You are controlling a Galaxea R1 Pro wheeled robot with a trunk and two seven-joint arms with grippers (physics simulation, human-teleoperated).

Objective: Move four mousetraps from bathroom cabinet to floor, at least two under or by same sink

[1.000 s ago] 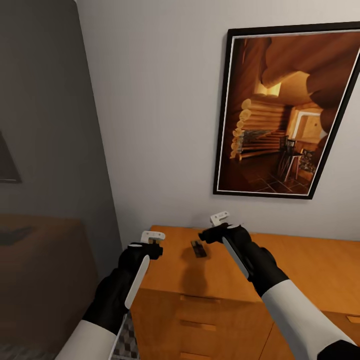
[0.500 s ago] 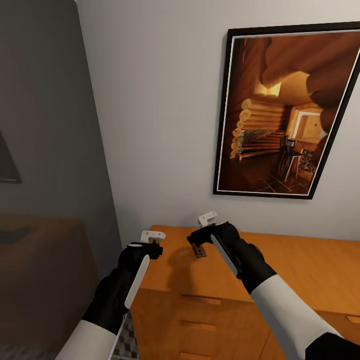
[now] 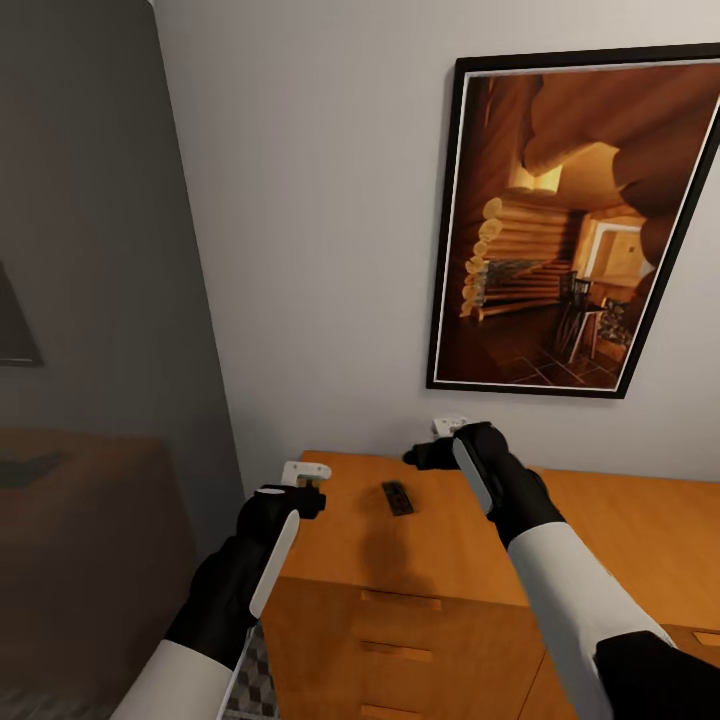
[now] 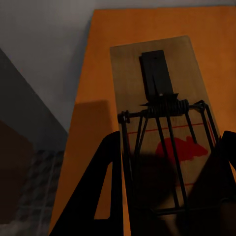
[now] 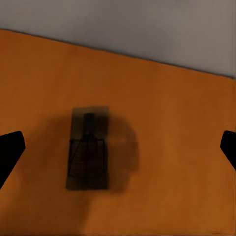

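2 mousetraps: 1 [image 3: 397, 497] lies flat on the cabinet [image 3: 620, 540] top near its back edge, and 1 [image 4: 164, 132] sits between the left gripper's [image 4: 167, 187] fingers. 2 grippers, 1 framed picture [image 3: 575, 225].

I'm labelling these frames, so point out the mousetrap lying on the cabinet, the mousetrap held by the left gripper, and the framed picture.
mousetrap on the cabinet [image 3: 397, 497], head view, its middle.
held mousetrap [image 4: 164, 123], left wrist view, its spring coil.
framed picture [image 3: 570, 230], head view, its centre.
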